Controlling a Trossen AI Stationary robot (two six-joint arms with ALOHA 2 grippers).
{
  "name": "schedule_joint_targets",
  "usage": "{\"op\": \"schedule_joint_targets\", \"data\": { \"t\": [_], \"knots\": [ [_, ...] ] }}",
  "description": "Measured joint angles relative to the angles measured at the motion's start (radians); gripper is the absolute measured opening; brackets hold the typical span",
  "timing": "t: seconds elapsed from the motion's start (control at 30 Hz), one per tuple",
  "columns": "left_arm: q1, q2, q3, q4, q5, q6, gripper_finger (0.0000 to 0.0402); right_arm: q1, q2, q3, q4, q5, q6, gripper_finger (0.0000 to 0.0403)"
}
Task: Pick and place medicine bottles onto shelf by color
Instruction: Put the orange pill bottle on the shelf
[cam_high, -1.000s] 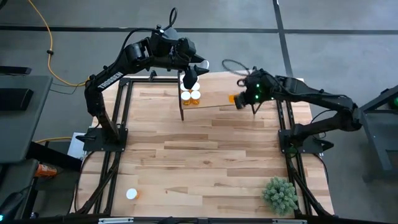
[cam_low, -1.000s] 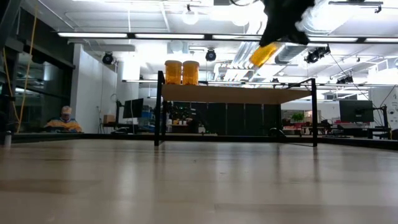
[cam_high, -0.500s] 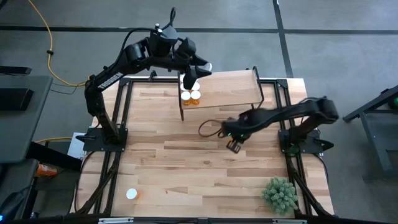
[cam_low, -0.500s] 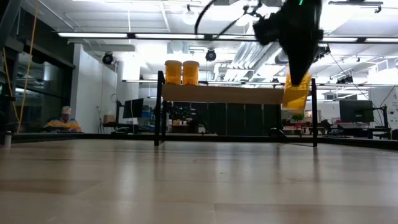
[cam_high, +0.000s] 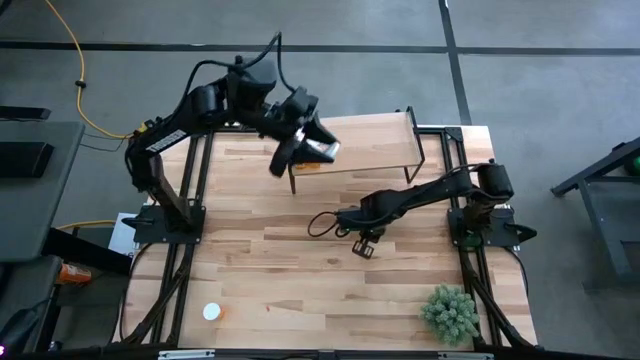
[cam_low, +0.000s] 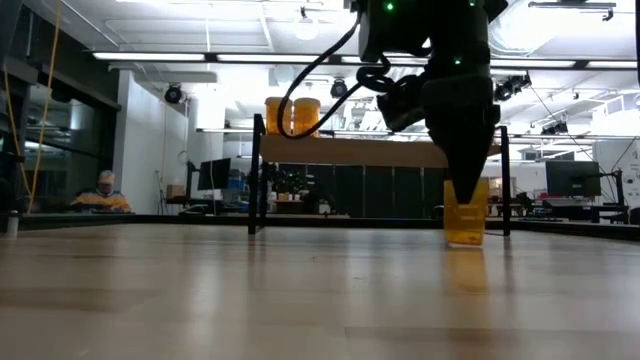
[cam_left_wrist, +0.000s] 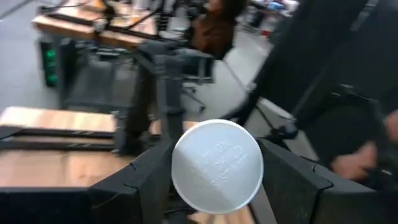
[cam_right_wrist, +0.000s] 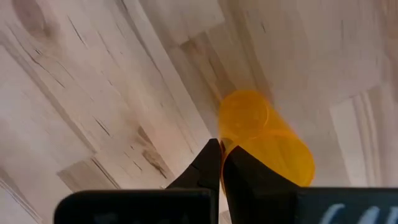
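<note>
My right gripper (cam_high: 362, 242) points down at mid-table, shut on a capless orange bottle (cam_low: 465, 212) that stands upright; the bottle also shows in the right wrist view (cam_right_wrist: 267, 143). My left gripper (cam_high: 308, 152) hovers over the left end of the shelf (cam_high: 370, 145) and is shut on a bottle of which only the white cap (cam_left_wrist: 216, 167) shows. At least four orange bottles (cam_low: 292, 115) stand on the shelf's left end (cam_low: 300, 150). My right gripper pinches the bottle's wall at its open rim (cam_right_wrist: 225, 149), one finger seemingly inside and one outside. The fingers come from above, pointing down. The bottle is upright, its bottom on the tabletop. My left gripper holds the bottle between its two fingers (cam_left_wrist: 149, 177) at the cap end, the cap's flat top facing the wrist camera. The cap hides the body.
Another white-capped bottle (cam_high: 211, 312) lies near the table's near left corner. A small green plant (cam_high: 450, 312) stands at the near right. The shelf's black legs (cam_low: 254, 175) stand on the tabletop at the far side.
My right gripper has carried the orange bottle from above the shelf's right end toward the near edge and down; the bottle, tilted before, now stands upright on the table. My left gripper has swung from the far side of the shelf to above its left end.
</note>
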Motion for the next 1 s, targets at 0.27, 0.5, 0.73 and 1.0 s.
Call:
{"op": "schedule_joint_targets", "data": {
  "t": [0.27, 0.5, 0.73, 1.0],
  "knots": [
    [-0.111, -0.041, 0.000, -0.022, 0.009, 0.032, 0.0207, -0.003, 0.000, 0.000, 0.040, 0.000, 0.000, 0.0000],
    [-0.172, -0.040, 0.000, -0.104, 0.004, 0.043, 0.0207, -0.003, 0.000, 0.000, 0.060, 0.000, 0.000, 0.0000],
    [-0.189, -0.040, 0.000, -0.115, -0.014, 0.052, 0.0207, -0.003, 0.000, 0.000, 0.059, 0.000, 0.013, 0.0000],
    [-0.189, -0.040, 0.000, -0.117, -0.047, 0.054, 0.0207, -0.002, 0.000, 0.000, 0.060, 0.000, 0.034, 0.0065]
  ]
}}
